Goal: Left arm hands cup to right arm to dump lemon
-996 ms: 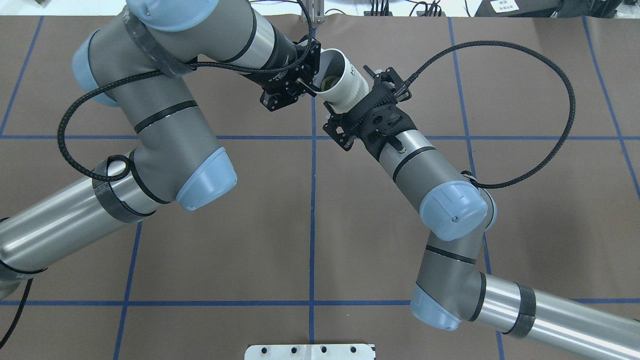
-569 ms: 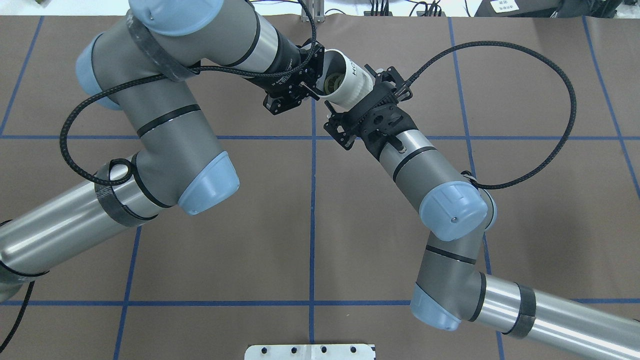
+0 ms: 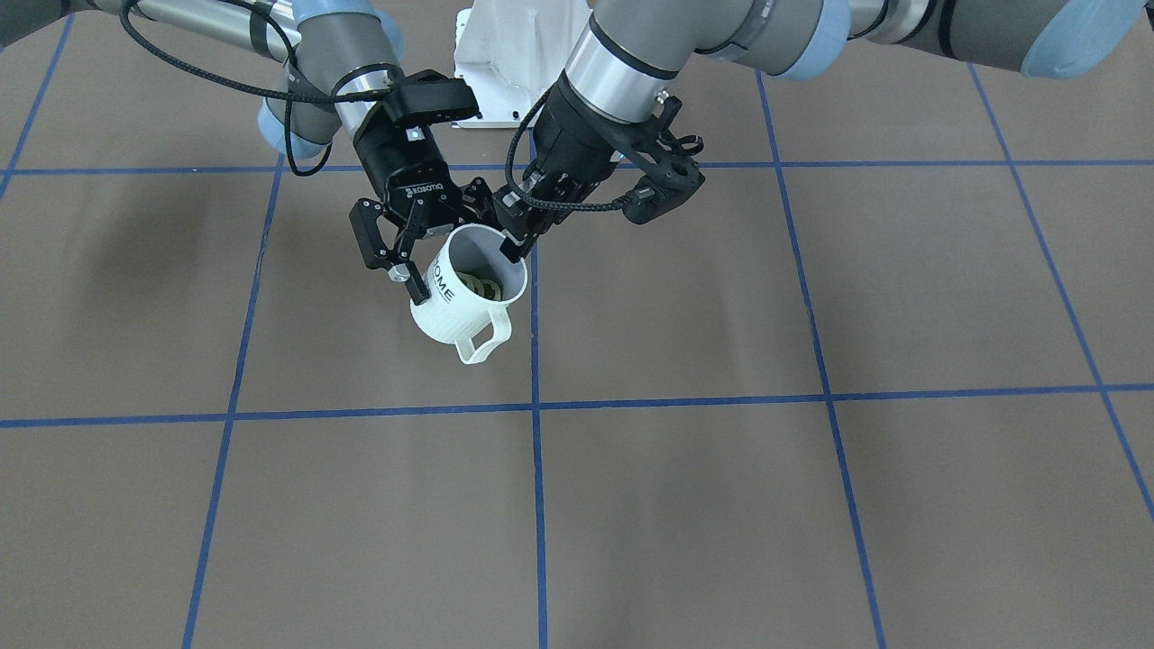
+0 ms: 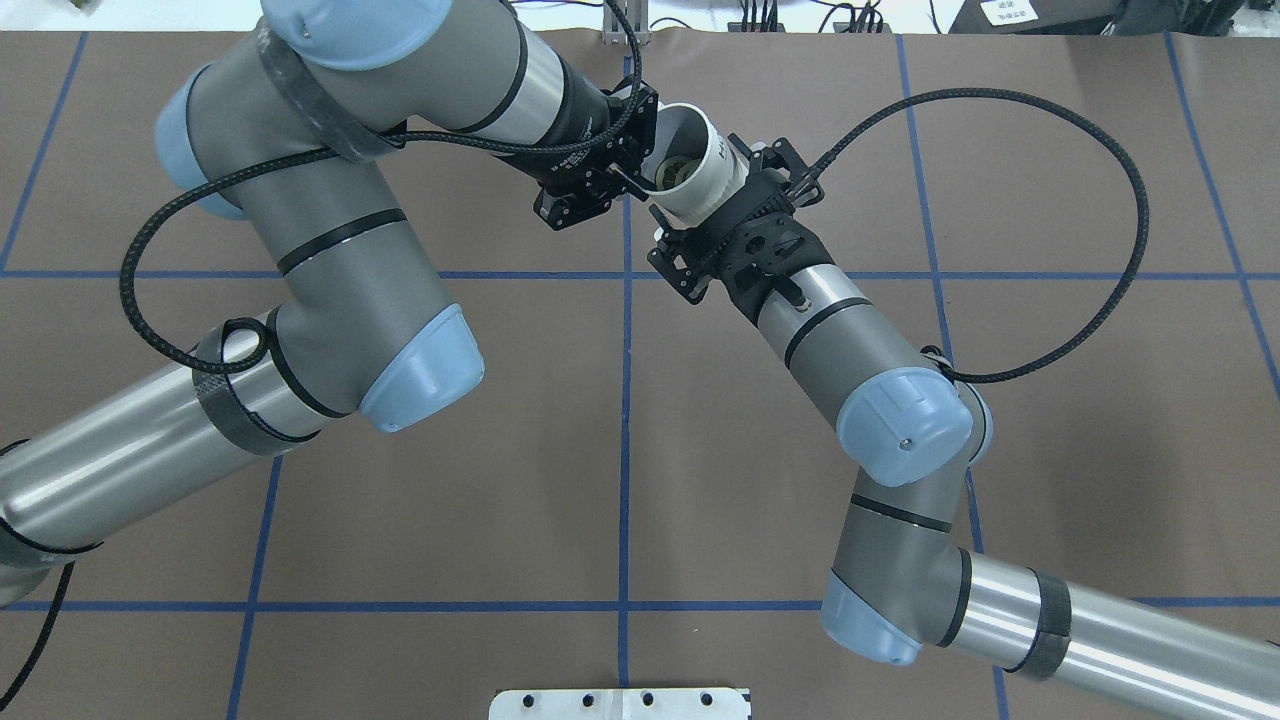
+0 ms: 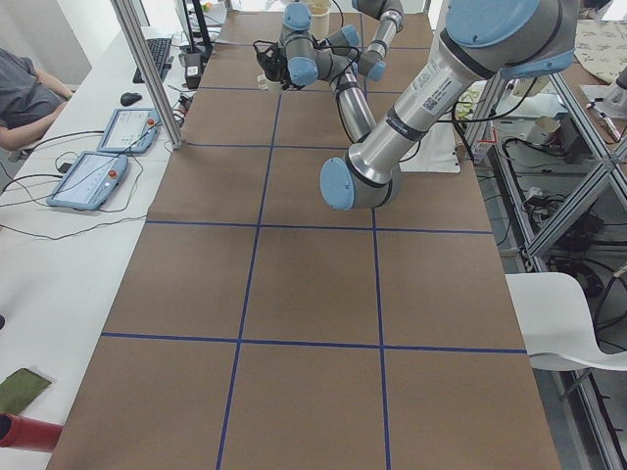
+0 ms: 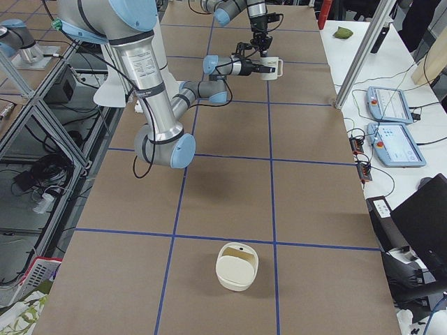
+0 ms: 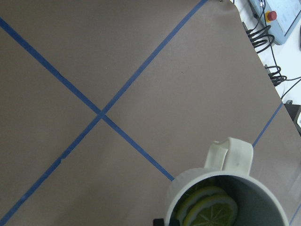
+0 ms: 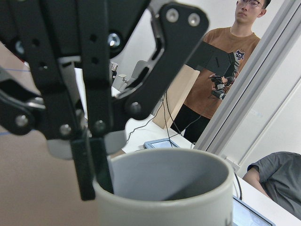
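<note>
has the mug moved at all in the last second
Yes, slightly: in the overhead view the mug has shifted right, away from the vertical blue tape line.

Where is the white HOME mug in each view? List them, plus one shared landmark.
Front-facing: cup upper centre, just left of the blue tape line.
Overhead: cup top centre, just right of that line.
Exterior left: far top, too small to make out.
Exterior right: cup top centre, on that line.
Left wrist: cup bottom right.
Right wrist: cup bottom centre.
Shared landmark: that tape line.

cup (image 7: 249,197) cut off at bottom edge, lemon (image 7: 207,210) partly hidden
</note>
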Controlling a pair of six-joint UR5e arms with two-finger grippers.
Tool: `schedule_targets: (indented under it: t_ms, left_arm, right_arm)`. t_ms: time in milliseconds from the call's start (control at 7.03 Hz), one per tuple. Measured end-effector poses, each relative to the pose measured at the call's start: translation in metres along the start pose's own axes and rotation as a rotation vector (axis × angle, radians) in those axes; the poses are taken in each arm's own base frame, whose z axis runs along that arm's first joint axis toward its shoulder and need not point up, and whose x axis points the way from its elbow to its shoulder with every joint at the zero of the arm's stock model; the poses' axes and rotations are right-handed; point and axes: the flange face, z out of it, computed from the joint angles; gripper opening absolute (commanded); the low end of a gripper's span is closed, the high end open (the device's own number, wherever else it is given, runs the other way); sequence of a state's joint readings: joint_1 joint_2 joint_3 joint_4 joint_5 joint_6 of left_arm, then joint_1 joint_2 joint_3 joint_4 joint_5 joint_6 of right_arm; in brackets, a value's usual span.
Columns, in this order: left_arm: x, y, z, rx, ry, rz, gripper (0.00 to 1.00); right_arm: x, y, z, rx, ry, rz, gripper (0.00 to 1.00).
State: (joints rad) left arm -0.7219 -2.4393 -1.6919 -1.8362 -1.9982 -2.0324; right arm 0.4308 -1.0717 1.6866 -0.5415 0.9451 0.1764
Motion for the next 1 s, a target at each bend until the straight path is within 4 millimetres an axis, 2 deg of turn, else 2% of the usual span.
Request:
schedule_targets:
  t_ms: [996]
  left_arm:
    - [-0.0006, 0.0055, 0.0016, -0.007, -0.001, 0.004, 0.00]
  right_arm:
    - [-0.0024, 0.0010, -0.0019, 0.003, 0.018, 0.001, 0.99]
